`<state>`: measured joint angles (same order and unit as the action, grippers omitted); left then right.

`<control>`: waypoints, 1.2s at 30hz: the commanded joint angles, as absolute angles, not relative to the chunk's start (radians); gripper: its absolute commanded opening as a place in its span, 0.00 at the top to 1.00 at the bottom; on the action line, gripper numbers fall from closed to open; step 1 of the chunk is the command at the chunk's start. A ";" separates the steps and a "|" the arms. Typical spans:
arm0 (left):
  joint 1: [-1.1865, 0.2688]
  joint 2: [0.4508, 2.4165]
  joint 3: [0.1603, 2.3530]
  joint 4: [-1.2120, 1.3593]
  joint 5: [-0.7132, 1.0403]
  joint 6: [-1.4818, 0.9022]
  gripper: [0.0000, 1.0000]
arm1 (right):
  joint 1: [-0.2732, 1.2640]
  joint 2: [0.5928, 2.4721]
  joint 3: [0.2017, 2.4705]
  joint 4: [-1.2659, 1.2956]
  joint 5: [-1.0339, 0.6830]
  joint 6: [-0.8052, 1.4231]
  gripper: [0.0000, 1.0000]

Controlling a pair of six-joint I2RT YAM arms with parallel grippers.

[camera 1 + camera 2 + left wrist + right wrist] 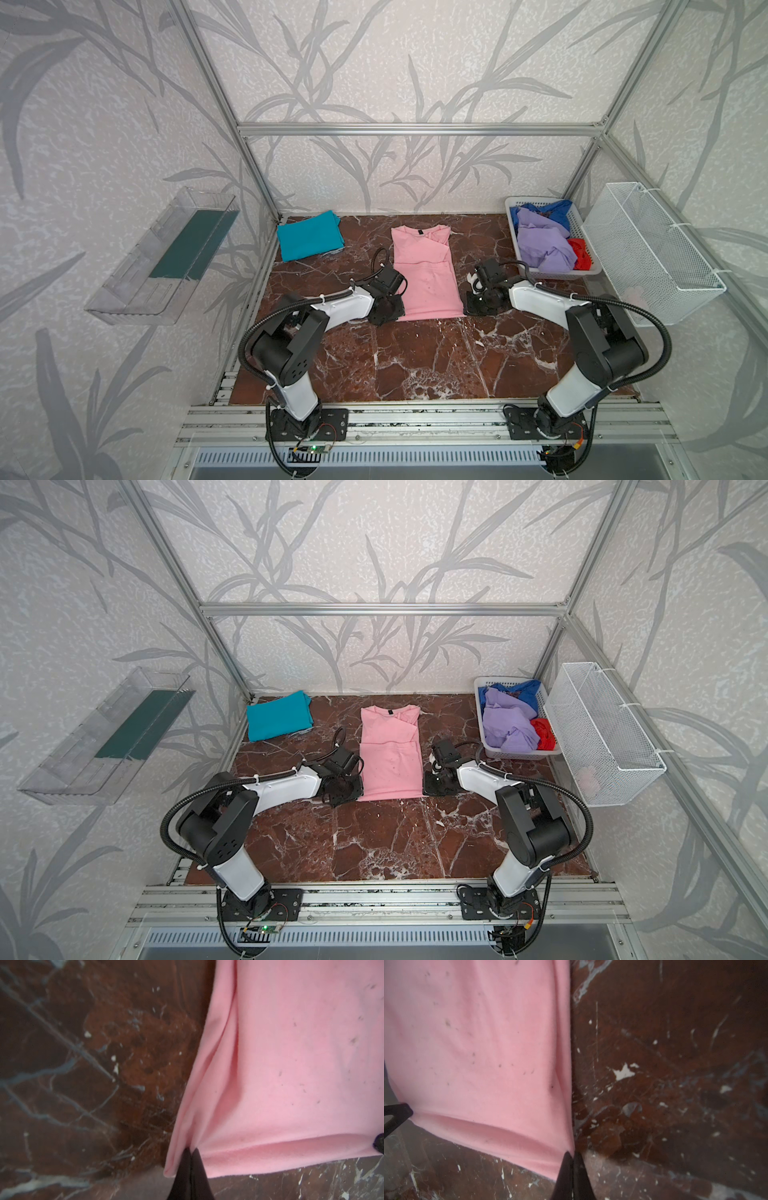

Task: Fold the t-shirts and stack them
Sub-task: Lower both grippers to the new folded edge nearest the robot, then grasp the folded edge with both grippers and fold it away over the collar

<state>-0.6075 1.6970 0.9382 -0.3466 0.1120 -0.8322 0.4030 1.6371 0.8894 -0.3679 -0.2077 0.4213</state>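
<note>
**Both my claws clamped on the pink shirt's near corners**

The brown marble table (415, 365) spreads under me, white veins all through it. In its middle lies the pink t-shirt (428, 270), the biggest cloth here. It is folded lengthwise into a long narrow strip, with its collar toward the back wall and its hem toward my bases. Tiny dark specks dot the cloth.

On the right wall hangs a white wire basket (648, 249); on the left wall a clear plastic tray (137, 282) tilts outward. At the table's back right corner sits the white slotted basket (552, 272). Crumpled together in it are the lavender t-shirt (540, 243) on top, the blue t-shirt (555, 208) behind it toward the wall, and the red t-shirt (579, 253) at its right side. At the back left corner, well apart from the pink one, the teal t-shirt (309, 241) lies folded into a flat rectangle on the marble.

My left gripper (190, 1152) is down at the pink hem's left corner. Its two black fingers are pressed together with the cloth pinched between them, and wrinkles run out from the pinch. My right gripper (572, 1154) is the same at the hem's right corner, fingers closed tight on the pink fabric. The hem runs between my two claws, both low against the table
</note>
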 commanded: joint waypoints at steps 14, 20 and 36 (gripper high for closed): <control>-0.722 1.349 0.651 -0.510 0.059 -1.075 0.56 | 0.485 1.280 0.575 -0.522 -0.115 0.540 0.52; -0.771 1.426 0.693 -0.357 0.093 -1.075 0.43 | 0.485 1.272 0.535 -0.439 -0.199 0.572 0.52; -0.800 1.644 0.726 -0.166 0.133 -1.121 0.99 | 0.486 1.399 0.522 -0.256 -0.315 0.625 0.94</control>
<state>-0.7967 1.5837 0.7284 -0.1349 0.1219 -1.1027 0.4835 1.3762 0.5449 -0.2218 -0.2993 0.6136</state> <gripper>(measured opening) 0.080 0.097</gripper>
